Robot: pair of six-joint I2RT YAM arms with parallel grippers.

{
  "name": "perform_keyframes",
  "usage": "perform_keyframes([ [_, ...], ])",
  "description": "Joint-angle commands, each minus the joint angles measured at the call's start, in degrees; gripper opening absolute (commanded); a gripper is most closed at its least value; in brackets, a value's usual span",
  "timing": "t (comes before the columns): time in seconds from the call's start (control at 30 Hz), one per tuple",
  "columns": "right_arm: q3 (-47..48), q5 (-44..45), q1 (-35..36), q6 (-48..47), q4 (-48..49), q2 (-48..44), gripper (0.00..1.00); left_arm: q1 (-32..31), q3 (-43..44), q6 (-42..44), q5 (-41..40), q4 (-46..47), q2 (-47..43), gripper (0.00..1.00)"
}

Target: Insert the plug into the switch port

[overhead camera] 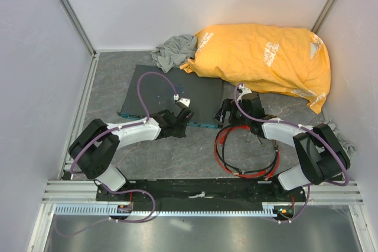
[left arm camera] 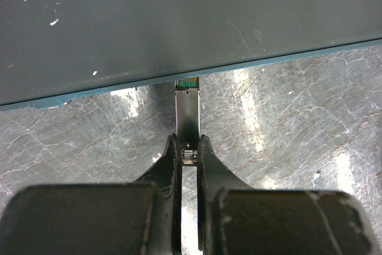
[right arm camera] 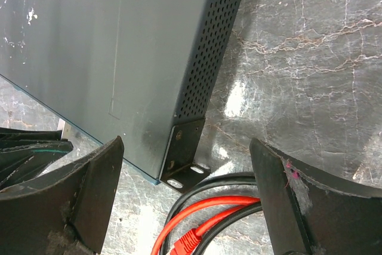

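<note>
Although the left gripper [left arm camera: 187, 143] is clenched on a silver module [left arm camera: 187, 111] at the front edge of the switch [left arm camera: 179, 22], mid-frame, the red plug [right arm camera: 187, 242] lies unheld at bottom centre. The right gripper [right arm camera: 185, 146] hangs released above it, but the silver module is already grasped and its insertion looks unfinished.

a: how does the left arm [overhead camera: 127, 134] sit?
b: elbow bent, reaching forward and inward. the left gripper [left arm camera: 190, 147] is pinched nearly closed on a slim metal piece [left arm camera: 187, 114].
a: and the right arm [overhead camera: 283, 131]?
b: folded likewise, reaching inward. the right gripper [right arm camera: 186, 153] sits low, jaws spread wide.
</note>
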Motion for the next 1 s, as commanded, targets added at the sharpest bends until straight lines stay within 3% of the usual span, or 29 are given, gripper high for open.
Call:
perform_keyframes([
  [0.0,-0.4,-0.7,-0.1,0.2,1.9,-1.8,0.94,0.0,0.9,-2.5,-3.2,2.1,0.8,0.01],
  [0.97,-1.0,-1.9,-0.1,0.8,2.9,-2.1,0.94,2.9,0.1,-3.1,-5.2,1.4,0.7,0.02],
])
